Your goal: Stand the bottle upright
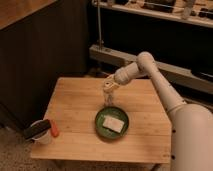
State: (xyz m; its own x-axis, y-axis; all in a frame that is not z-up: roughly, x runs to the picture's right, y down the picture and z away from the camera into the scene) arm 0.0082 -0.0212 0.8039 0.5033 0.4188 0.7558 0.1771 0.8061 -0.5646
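Note:
The small clear bottle [107, 96] stands roughly upright on the wooden table [75, 110], just behind the green bowl [112, 123]. My gripper [108, 86] is directly above the bottle, at its pale top, reaching in from the right on the white arm [150, 70]. The lower part of the bottle shows below the gripper, and its top is hidden by the gripper.
The green bowl holds a pale flat object [113, 122]. A white cup [40, 135] with a black thing and an orange thing stands at the table's front left corner. Dark shelving [150, 30] runs behind the table.

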